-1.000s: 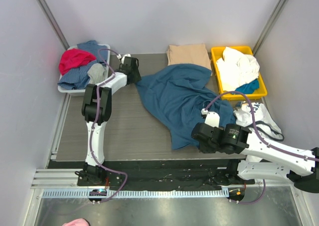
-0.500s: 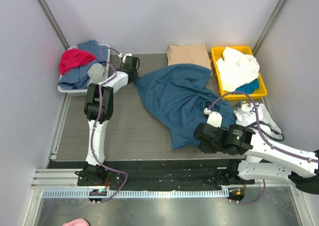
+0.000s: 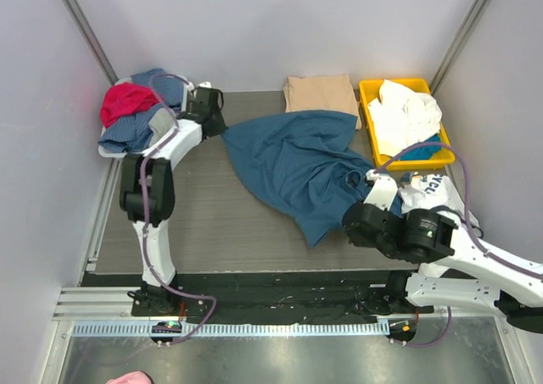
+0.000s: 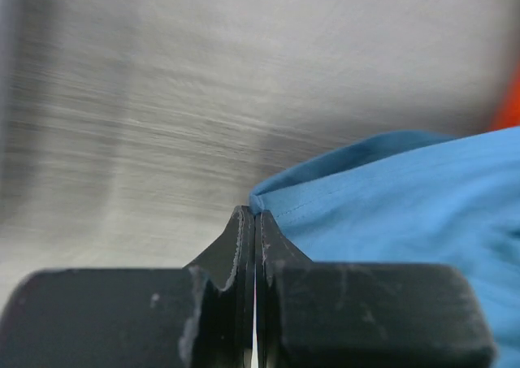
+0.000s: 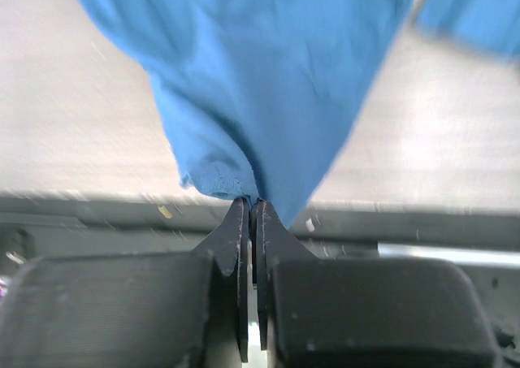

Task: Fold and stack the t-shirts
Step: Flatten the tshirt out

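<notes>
The teal-blue t-shirt (image 3: pixel 293 159) lies crumpled across the middle of the grey table mat (image 3: pixel 212 223), drawn out between the two arms. The left arm stands tall from its base, bends at the elbow and reaches to the far left. There the left gripper (image 3: pixel 215 123) meets the shirt's far-left corner, just beside the white tray (image 3: pixel 106 153). The right arm lies low and folded along the near right side, with the right gripper (image 3: pixel 355 216) at the shirt's near-right edge.

From overhead the fingers are too small to read, but the wrist cameras settle it. The left gripper (image 4: pixel 254 214) is clenched with a stitched hem corner pinched at its tips. The right gripper (image 5: pixel 250 202) is clamped on a gathered bunch of the same blue cloth, which fans away from the tips.

The tray holds a heap of blue cloth (image 3: pixel 127 134) topped by red cloth (image 3: pixel 127 102). The yellow bin (image 3: pixel 366 91) at the far right holds white cloth (image 3: pixel 407 113). Between the two containers, at the far edge, a tan-beige t-shirt (image 3: pixel 320 93) sits folded in a rectangle.
</notes>
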`<action>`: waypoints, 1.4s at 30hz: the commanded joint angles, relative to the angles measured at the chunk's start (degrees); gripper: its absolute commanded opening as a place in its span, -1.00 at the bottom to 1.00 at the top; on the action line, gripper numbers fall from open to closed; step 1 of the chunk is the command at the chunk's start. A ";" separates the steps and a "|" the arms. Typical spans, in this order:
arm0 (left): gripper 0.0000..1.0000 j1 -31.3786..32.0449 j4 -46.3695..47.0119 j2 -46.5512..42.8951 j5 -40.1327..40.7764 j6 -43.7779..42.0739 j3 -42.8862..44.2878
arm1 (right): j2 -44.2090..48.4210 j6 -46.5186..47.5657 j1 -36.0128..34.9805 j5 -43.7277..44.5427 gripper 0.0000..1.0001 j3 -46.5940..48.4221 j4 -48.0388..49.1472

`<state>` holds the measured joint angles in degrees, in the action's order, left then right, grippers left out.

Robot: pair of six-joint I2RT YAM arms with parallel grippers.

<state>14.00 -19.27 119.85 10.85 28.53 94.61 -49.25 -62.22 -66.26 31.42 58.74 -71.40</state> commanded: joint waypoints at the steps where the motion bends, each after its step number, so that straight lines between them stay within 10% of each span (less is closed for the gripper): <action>1: -1.00 -2.04 -0.51 -18.31 -1.80 0.47 -2.05 | -0.84 3.58 -0.36 16.20 -0.98 11.73 0.55; 14: -1.00 -6.18 -16.58 -52.87 2.95 -6.47 1.44 | -13.05 30.55 0.25 35.37 -0.99 32.83 13.38; 22: -1.00 -6.18 -27.84 -58.41 2.77 -9.46 11.55 | -17.01 49.89 1.04 35.29 -0.99 40.57 23.93; 36: -1.00 -6.18 -26.53 -59.83 0.05 -8.49 5.06 | -15.96 48.59 4.81 31.42 -0.99 35.92 25.25; 42: -1.00 -6.18 -24.15 -52.19 -1.18 -10.25 12.16 | -21.65 56.39 25.27 12.64 -0.98 39.51 32.79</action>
<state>8.08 -48.25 63.18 11.84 20.27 101.67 -67.18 -11.73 -51.29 55.35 94.56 -46.65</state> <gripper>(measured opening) 0.013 0.040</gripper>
